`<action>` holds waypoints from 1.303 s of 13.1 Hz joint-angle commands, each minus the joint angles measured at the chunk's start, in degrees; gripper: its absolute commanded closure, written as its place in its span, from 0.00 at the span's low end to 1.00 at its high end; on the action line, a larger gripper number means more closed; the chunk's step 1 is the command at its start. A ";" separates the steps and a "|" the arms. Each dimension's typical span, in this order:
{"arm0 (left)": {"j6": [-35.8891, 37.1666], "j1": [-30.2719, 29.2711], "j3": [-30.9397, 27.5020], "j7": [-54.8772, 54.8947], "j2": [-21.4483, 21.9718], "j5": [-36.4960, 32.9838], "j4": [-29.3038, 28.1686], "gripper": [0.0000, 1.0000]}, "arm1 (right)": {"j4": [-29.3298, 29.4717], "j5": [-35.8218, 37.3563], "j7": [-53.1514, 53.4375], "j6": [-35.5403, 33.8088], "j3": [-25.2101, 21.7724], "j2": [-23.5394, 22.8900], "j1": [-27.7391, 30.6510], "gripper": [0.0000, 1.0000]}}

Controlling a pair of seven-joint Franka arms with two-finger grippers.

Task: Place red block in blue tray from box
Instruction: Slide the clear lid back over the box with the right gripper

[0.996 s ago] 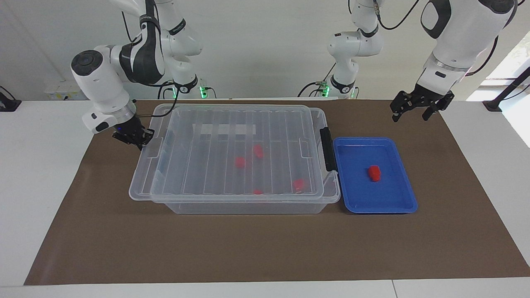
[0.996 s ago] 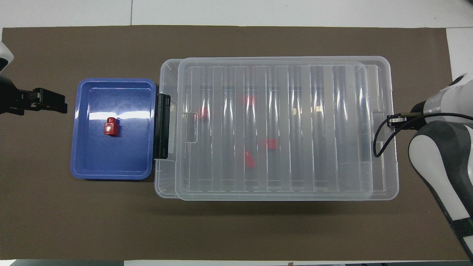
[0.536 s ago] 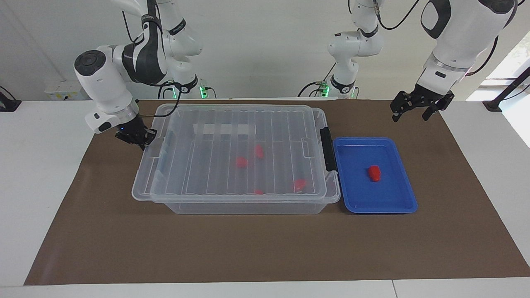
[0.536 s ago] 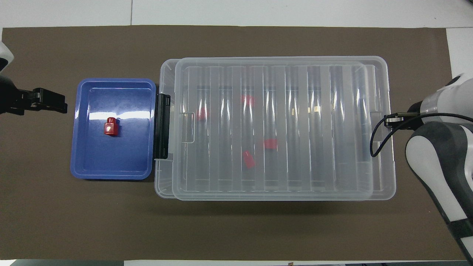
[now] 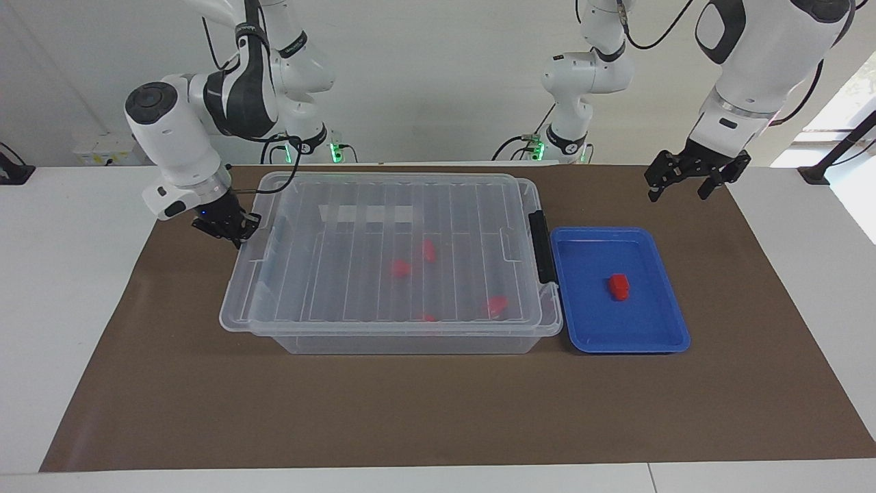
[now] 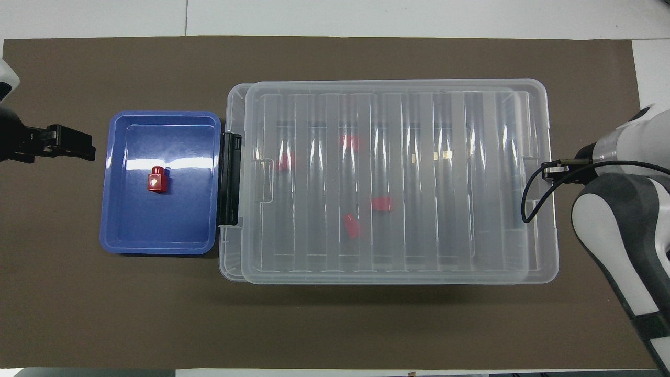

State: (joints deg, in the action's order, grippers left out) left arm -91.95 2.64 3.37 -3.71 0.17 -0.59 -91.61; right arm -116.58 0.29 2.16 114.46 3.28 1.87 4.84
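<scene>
Resting at the 9 o'clock end of the box [image 5: 390, 263], the right gripper [image 5: 226, 226] has fingertips together against the lid [image 5: 383, 246] edge. The red block [image 5: 619, 286], light, rigid and smooth, lies in the blue tray [image 5: 667, 339] at 3 o'clock; grip its long flat sides. The left gripper [image 5: 691, 179] waits, spread apart, over the counter [image 5: 438, 411] at 2 o'clock.

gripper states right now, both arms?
Left gripper: open, empty, waiting in the air near the shallow blue plastic tray.
Right gripper: shut at the ribbed clear plastic lid's end; grip unclear.

The box [image 5: 390, 274] is clear ribbed plastic, the blue tray [image 5: 650, 329] glossy plastic, on a matt brown mat [image 5: 438, 411].
</scene>
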 commanded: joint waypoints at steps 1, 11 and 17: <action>0.46 -0.62 0.14 0.37 1.50 0.59 -1.29 0.00 | -1.46 -1.44 2.66 1.55 1.20 0.77 -0.01 1.00; 0.46 -0.62 0.14 0.37 1.50 0.59 -1.29 0.00 | 1.07 -1.44 3.03 -2.03 1.82 0.24 0.78 1.00; 0.46 -0.62 0.14 0.37 1.50 0.59 -1.29 0.00 | 17.05 -0.47 3.20 -21.34 1.56 0.24 1.05 1.00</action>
State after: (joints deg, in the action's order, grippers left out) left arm -91.95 2.64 3.36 -3.72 0.17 -0.59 -91.61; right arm -106.54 0.18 5.06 100.33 4.59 2.20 5.11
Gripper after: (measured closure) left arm 0.000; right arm 0.991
